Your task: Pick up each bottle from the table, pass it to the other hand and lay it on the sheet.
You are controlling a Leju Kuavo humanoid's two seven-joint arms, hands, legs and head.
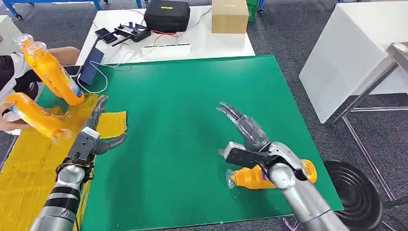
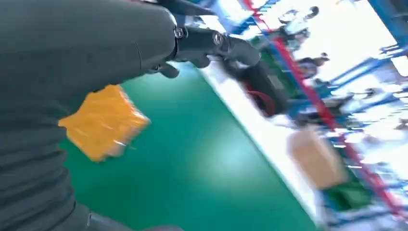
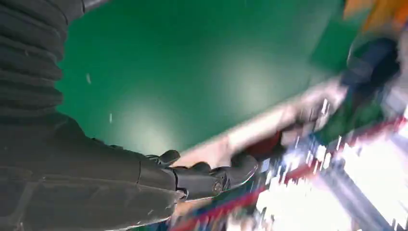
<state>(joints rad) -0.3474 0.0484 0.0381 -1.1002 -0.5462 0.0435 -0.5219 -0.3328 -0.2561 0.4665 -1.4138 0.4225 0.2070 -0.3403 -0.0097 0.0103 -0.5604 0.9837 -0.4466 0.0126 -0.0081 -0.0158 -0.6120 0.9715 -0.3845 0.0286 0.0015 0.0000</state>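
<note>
An orange bottle (image 1: 250, 178) lies on its side on the green mat (image 1: 192, 96), partly hidden under my right forearm. My right hand (image 1: 243, 132) hovers just beyond it, fingers spread, holding nothing. My left hand (image 1: 96, 132) is open, with its fingers stretched over the edge of the yellow sheet (image 1: 29, 163) at the mat's left. In the left wrist view my left hand's fingers (image 2: 211, 43) are empty above the mat, with a corner of the yellow sheet (image 2: 103, 120) beside them. The right wrist view shows my right hand's fingers (image 3: 211, 178) bare over the green mat (image 3: 192, 72).
A person at the left edge holds an orange bottle tilted (image 1: 33, 118) over the sheet; two others stand upright behind it. Behind the mat, a white table (image 1: 231, 45) carries a black case (image 1: 167, 14), a cardboard box (image 1: 230, 15) and cables. A black stool (image 1: 358, 192) stands at the right.
</note>
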